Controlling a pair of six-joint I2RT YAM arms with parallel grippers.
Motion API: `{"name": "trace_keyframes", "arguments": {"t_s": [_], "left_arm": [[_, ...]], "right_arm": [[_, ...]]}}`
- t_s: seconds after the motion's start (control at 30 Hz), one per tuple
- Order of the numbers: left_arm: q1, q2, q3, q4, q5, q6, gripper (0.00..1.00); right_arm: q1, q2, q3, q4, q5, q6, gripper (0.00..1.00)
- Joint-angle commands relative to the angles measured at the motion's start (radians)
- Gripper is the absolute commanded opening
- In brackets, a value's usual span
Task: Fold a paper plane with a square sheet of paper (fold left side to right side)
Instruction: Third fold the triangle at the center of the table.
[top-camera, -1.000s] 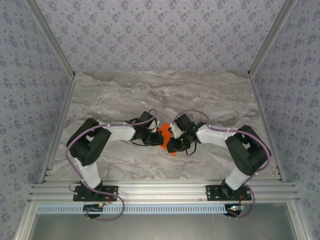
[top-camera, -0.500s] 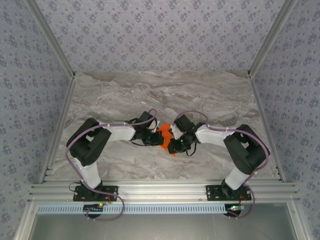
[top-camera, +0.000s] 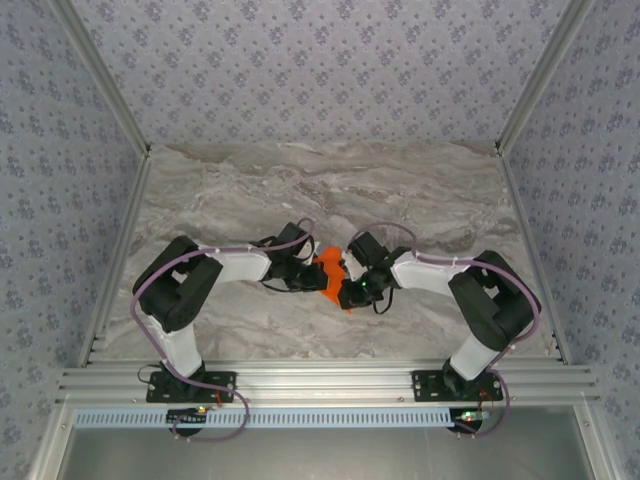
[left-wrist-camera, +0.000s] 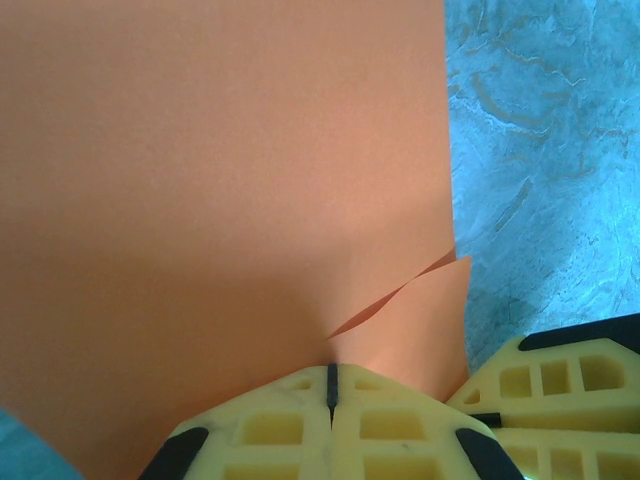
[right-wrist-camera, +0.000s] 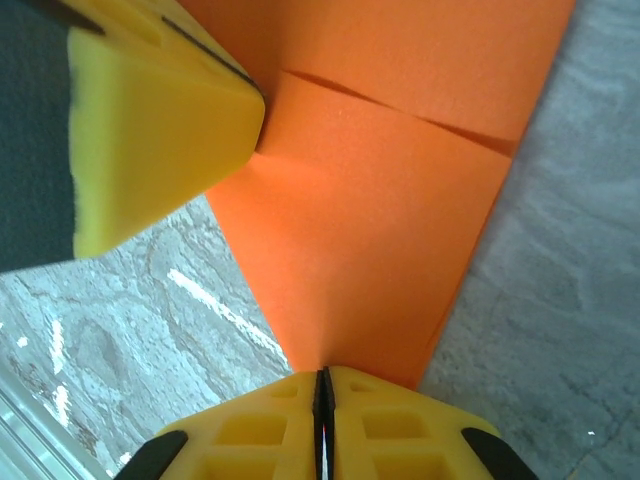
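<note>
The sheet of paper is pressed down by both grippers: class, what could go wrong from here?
1. The left gripper and right gripper both press down on the sheet of paper close together; pulling apart might tear it.
2. A loose flap gapes beside the left gripper; pressing now could crease it crooked.

The top external camera hangs high behind the arm bases and looks down and forward, far enough back to take in the whole surface (top-camera: 420, 190) and both arms. Each wrist camera looks along its own gripper from very close. The left gripper (left-wrist-camera: 330, 372) and the right gripper (right-wrist-camera: 322, 375) each sit at the bottom edge of their view. All three views share the sheet of paper (top-camera: 328, 272) at mid-surface, and both wrist views catch the opposite gripper's yellow fingers (right-wrist-camera: 150, 120).
</note>
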Motion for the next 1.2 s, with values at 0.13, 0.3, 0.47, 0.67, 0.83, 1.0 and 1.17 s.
{"name": "trace_keyframes", "arguments": {"t_s": [0.13, 0.3, 0.47, 0.67, 0.83, 1.0, 1.17], "left_arm": [[-0.003, 0.039, -0.026, -0.088, -0.121, 0.029, 0.03], [-0.004, 0.039, -0.024, -0.093, -0.122, 0.031, 0.03], [-0.004, 0.037, -0.017, -0.097, -0.124, 0.034, 0.03], [-0.003, 0.031, -0.013, -0.1, -0.118, 0.038, 0.03], [-0.004, 0.027, -0.008, -0.1, -0.115, 0.038, 0.03], [-0.003, 0.028, -0.002, -0.099, -0.111, 0.036, 0.03], [-0.005, 0.028, 0.0, -0.093, -0.102, 0.035, 0.03]], "right_arm": [[0.023, -0.037, -0.12, -0.168, 0.057, 0.026, 0.1], [0.026, -0.071, -0.133, -0.212, 0.062, 0.018, 0.1], [0.024, -0.088, -0.132, -0.256, 0.083, -0.001, 0.1], [0.011, -0.21, -0.072, -0.254, 0.054, -0.001, 0.1], [-0.015, -0.251, -0.055, -0.127, -0.05, 0.053, 0.1], [-0.015, -0.153, -0.036, -0.01, -0.077, 0.105, 0.04], [-0.026, -0.078, -0.041, 0.029, -0.073, 0.12, 0.02]]}}
